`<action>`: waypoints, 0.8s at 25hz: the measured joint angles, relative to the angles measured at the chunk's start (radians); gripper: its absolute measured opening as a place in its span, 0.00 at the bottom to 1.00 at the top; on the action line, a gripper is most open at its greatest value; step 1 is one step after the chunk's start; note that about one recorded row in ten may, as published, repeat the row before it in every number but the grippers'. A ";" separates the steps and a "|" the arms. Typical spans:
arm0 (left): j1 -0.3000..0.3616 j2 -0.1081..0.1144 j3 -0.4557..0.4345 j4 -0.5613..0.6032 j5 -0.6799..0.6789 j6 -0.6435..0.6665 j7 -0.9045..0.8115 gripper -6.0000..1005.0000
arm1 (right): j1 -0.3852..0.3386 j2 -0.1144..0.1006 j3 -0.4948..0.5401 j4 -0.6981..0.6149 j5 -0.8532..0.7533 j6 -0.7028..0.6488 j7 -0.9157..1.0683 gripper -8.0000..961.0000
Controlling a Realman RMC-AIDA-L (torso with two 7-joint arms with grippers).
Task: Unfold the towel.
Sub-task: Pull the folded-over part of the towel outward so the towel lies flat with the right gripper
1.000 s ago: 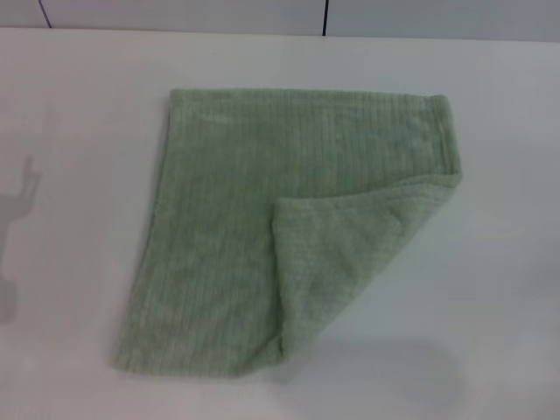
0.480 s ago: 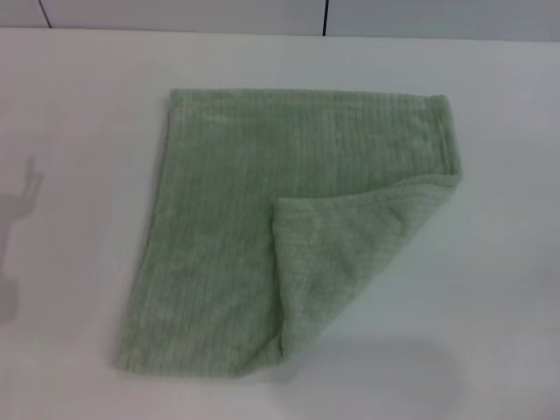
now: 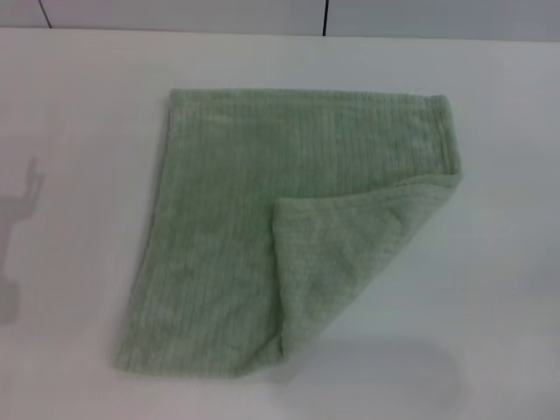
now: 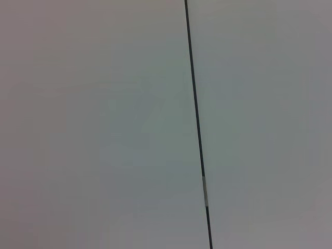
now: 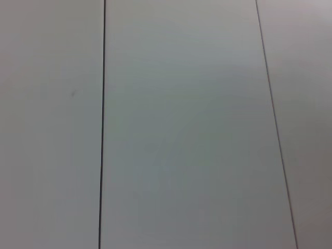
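Neither gripper in sight, so jaws' state impossible to tell. Lying flat mid-bench on the plain white bench (image 3: pixel 70 105): pale sage-green ribbed terry towel (image 3: pixel 227 227), near right corner folded back over itself as a triangular flap (image 3: pixel 341 254), hemmed edge uppermost.

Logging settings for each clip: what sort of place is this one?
Probably a lab or test bench, not a home: a bare white table, one green towel with a corner folded over, and pale seamed wall panels behind. Neither gripper is in view.
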 joint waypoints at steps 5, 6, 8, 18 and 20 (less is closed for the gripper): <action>0.000 -0.001 0.000 -0.002 -0.004 0.000 0.000 0.79 | 0.000 -0.001 0.000 0.000 0.002 0.003 0.000 0.84; 0.000 -0.001 0.000 -0.005 -0.004 0.001 0.000 0.79 | 0.000 -0.001 0.000 0.000 0.002 0.003 0.001 0.84; 0.000 -0.001 0.000 -0.006 -0.004 0.004 0.000 0.79 | 0.000 -0.001 0.000 0.000 0.002 0.005 0.001 0.84; -0.004 0.001 -0.001 -0.003 -0.004 0.005 0.000 0.79 | 0.000 -0.002 0.000 0.003 0.003 0.010 0.001 0.84; -0.004 0.001 -0.001 -0.004 -0.004 0.003 0.000 0.78 | 0.001 -0.002 0.000 0.003 0.004 0.010 0.001 0.84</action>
